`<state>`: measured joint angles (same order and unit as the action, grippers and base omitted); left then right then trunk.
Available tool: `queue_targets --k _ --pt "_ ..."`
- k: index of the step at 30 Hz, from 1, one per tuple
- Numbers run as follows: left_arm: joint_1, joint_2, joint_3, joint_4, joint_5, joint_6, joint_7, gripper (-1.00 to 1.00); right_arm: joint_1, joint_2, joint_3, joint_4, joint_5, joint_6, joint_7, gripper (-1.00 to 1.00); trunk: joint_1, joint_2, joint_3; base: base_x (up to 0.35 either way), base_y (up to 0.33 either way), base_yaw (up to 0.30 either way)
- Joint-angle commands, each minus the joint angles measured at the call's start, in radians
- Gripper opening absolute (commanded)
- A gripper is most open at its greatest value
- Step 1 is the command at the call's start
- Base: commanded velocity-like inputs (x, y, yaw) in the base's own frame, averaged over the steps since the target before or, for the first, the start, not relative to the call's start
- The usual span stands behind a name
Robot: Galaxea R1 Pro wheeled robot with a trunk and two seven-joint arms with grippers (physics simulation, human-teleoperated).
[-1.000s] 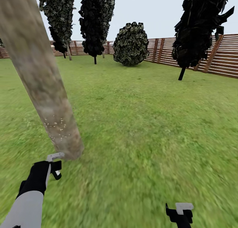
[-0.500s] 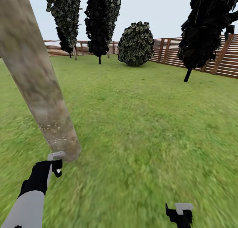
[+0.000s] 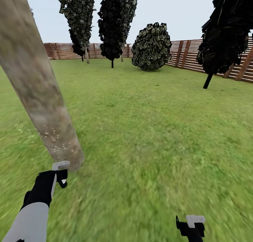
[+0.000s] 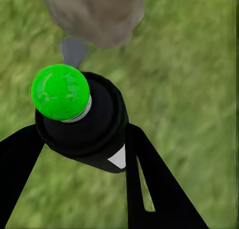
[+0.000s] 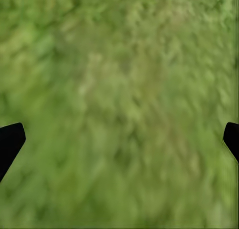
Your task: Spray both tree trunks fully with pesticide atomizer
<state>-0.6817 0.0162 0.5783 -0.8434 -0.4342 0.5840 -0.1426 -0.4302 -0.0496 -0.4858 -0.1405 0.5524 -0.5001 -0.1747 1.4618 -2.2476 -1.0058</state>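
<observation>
A thick, mottled grey-brown tree trunk [image 3: 42,94] leans across the left of the head view, meeting the grass floor [image 3: 147,136] near my left gripper [image 3: 59,172]. Fine white specks of pesticide [image 3: 52,138] dot its lower part. In the left wrist view the pesticide atomizer [image 4: 94,124], a black bottle with a bright green round top and a white patch, sits between the black fingers of the left gripper [image 4: 82,137], which is shut on it; the trunk base [image 4: 94,12] lies just beyond it. My right gripper [image 3: 192,223] hangs open low over bare grass, with fingertips [image 5: 10,139] wide apart.
Tall dark-leaved trees [image 3: 114,21] stand far back, and another dark tree [image 3: 226,35] on a thin leaning stem is at the right. A round bush [image 3: 151,47] sits before the brown slat fence [image 3: 189,54]. Open lawn stretches ahead and to the right.
The whole picture has shifted: the far trees, bush and fence slid right, so the camera turned. Both arms keep their places in the view; the trunk base stays by the left gripper.
</observation>
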Motion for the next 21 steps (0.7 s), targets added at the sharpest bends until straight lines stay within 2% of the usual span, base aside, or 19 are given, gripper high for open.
queue_targets --k 1,8,21 --pt "-0.001 -0.001 0.003 -0.002 -0.011 0.003 -0.009 -1.0 -0.001 0.0 -0.005 0.002 0.011 -0.003 -0.006 1.0 0.0 0.0 -0.001 0.213 -0.217 0.0" --pt "-0.001 -0.004 0.003 -0.002 -0.011 0.003 -0.009 -1.0 -0.001 0.001 -0.005 0.002 0.011 -0.003 -0.006 1.0 0.0 0.0 -0.001 0.224 -0.209 0.033" --pt "-0.001 -0.012 0.003 -0.003 -0.011 0.001 -0.005 -1.0 -0.001 0.001 -0.005 0.002 0.011 -0.003 -0.006 1.0 0.0 0.0 -0.001 0.161 -0.235 0.263"
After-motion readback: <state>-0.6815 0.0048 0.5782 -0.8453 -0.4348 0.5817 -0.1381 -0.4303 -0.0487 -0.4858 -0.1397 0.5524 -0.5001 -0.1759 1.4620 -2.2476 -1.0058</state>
